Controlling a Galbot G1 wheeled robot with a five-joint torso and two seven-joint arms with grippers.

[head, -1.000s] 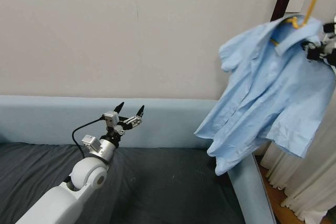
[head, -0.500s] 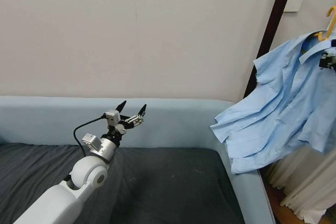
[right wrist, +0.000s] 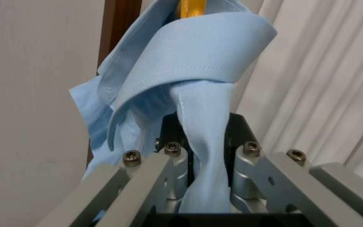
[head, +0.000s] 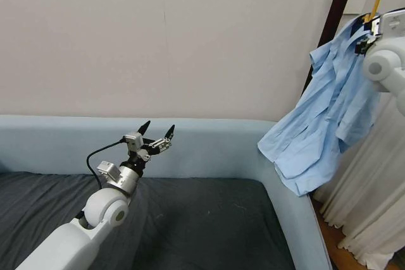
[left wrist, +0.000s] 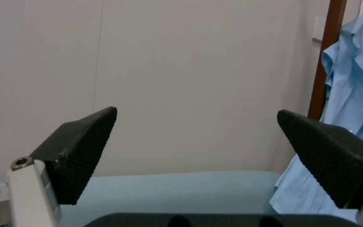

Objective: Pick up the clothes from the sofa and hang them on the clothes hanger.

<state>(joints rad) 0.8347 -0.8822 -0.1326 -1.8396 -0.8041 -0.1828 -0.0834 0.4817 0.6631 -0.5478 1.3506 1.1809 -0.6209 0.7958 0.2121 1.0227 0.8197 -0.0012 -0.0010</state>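
right wrist view | right tool [right wrist: 202,144] clamped on shirt [right wrist: 188,52] | left tool [head: 159,128] spread wide, empty

Your right hand [right wrist: 202,138] is clamped on a strip of the blue shirt [right wrist: 188,52], which runs down between the two black fingers [right wrist: 171,130] just under the folded collar. A yellow hanger [right wrist: 191,6] pokes out above the collar. Behind the shirt you have a dark post [right wrist: 121,28], with a pale curtain [right wrist: 320,85] on one side and a wall [right wrist: 30,94] on the other.
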